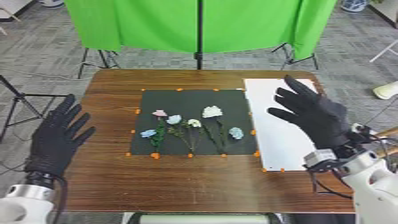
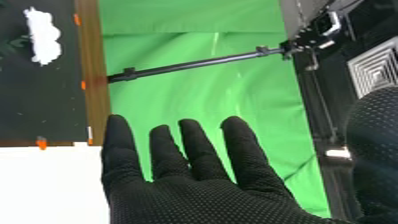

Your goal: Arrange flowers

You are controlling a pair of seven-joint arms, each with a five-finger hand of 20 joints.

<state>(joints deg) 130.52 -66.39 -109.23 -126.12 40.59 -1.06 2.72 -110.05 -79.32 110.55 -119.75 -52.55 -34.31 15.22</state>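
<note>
In the head view several artificial flowers lie on a black sheet (image 1: 169,145): a pink flower (image 1: 160,113), a cream flower (image 1: 195,123), a large white flower (image 1: 211,111) and pale blue flowers (image 1: 235,133) with green stems. My right hand (image 1: 315,112) is over the white sheet (image 1: 282,150), open and holding nothing. My left hand (image 1: 55,137) stands open at the table's left edge, apart from the flowers. The right wrist view has my right hand (image 2: 200,192) with fingers straight, and the white flower (image 2: 43,36) on the black sheet.
Orange tape bits (image 1: 155,156) mark the black sheet's edges on the brown table (image 1: 195,185). Beyond the table's far edge a green cloth (image 1: 151,25) hangs on a stand with a dark pole (image 1: 200,50).
</note>
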